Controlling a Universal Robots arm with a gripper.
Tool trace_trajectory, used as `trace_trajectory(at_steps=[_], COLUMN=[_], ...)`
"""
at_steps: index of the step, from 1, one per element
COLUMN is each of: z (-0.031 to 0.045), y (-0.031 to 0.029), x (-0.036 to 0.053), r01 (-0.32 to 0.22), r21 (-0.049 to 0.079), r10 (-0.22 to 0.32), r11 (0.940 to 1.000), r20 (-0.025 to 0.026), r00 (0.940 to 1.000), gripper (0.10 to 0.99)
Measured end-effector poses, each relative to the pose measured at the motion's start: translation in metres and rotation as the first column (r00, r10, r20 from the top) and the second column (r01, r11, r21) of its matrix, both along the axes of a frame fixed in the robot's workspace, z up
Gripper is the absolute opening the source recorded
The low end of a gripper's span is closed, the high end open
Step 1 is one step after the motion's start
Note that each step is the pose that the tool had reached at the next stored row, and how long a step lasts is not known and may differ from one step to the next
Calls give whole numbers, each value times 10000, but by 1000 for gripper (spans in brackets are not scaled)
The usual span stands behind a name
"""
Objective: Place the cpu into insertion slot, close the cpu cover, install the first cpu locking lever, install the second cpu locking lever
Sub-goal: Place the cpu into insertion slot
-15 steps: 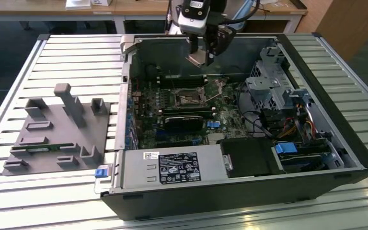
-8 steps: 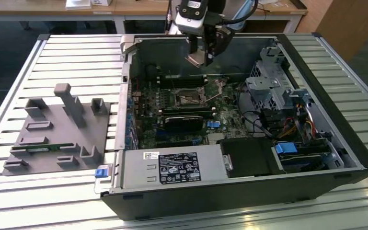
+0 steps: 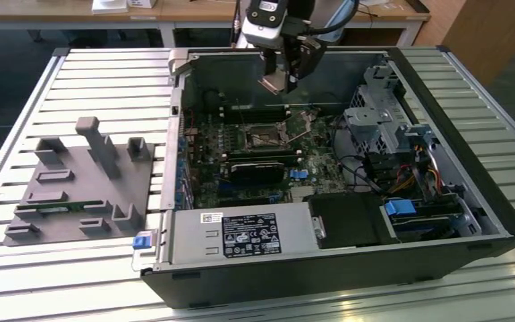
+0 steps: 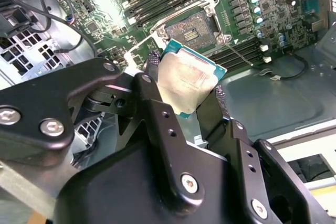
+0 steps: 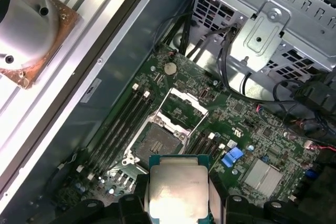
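My gripper [image 3: 279, 79] hangs over the far wall of the open computer case [image 3: 329, 275], shut on the cpu [image 4: 189, 80]. In both wrist views the chip's pale metal top [image 5: 177, 187] sits between the two black fingers [image 4: 153, 74]. Down on the motherboard the insertion slot [image 5: 156, 144] lies uncovered, its dull centre showing; it also appears in the exterior view [image 3: 265, 139] and the second wrist view [image 4: 191, 27]. The cpu cover [image 5: 184, 109], a silvery frame, is swung open beside the slot. The chip is held well above the board, apart from the slot.
Long black memory slots [image 5: 121, 124] flank the socket. A metal drive cage [image 3: 378, 121] and loose cables [image 3: 365, 174] fill the exterior view's right of the case, a power supply [image 3: 239, 235] the near side. A grey fixture [image 3: 78, 181] stands on the slatted table [image 3: 105, 74].
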State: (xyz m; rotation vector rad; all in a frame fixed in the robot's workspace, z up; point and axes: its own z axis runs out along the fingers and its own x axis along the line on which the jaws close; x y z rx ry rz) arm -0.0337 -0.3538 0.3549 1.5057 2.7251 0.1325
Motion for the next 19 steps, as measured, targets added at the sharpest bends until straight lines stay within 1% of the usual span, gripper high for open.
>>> trace_trajectory(at_steps=[10,19], z=[-4,-8], y=[0,0], x=[-14,-33], r01=[384,724], r21=[0,0], r10=[-384,-724], r11=[9993,9974], r20=[1,1], r00=[9993,9974], gripper=[537,537])
